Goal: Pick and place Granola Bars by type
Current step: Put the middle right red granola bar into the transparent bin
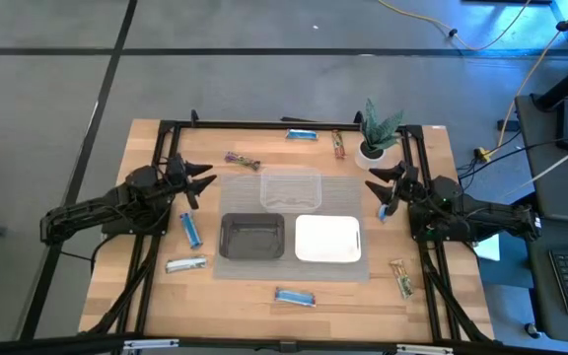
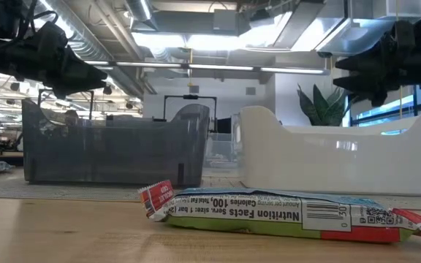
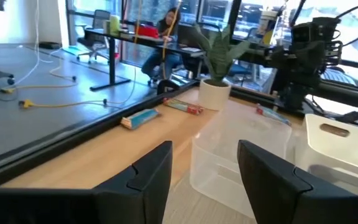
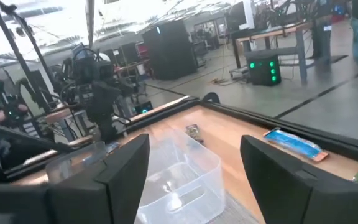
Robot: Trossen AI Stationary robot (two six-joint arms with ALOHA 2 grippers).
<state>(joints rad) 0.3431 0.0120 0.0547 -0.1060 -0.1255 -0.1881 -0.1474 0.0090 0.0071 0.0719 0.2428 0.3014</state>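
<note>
A wooden table (image 1: 156, 296) carries a grey mat with three trays at its middle: a clear tray (image 1: 290, 190), and nearer the front a black tray (image 1: 252, 237) beside a white tray (image 1: 328, 239). All three look empty, so the sorting seems barely begun.

Taking the black tray as landmark: the left gripper (image 1: 201, 183) hangs in the air well to its left and a little behind, fingers apart and holding nothing. Just left of the tray lies a bright blue bar (image 1: 191, 230), with a silvery-blue bar (image 1: 186, 264) further forward. A brownish bar (image 1: 243, 161) lies behind the tray, a blue bar (image 1: 295, 297) in front. Far to the right, past the white tray, the right gripper (image 1: 383, 187) hovers unladen with jaws spread, and a greenish bar (image 1: 401, 278) lies at the right front.

The bright blue bar is probably the left arm's easiest pick: descend straight over it, turn the fingers across its narrow width, pinch mid-length, and keep the jaws off the mat edge.
</note>
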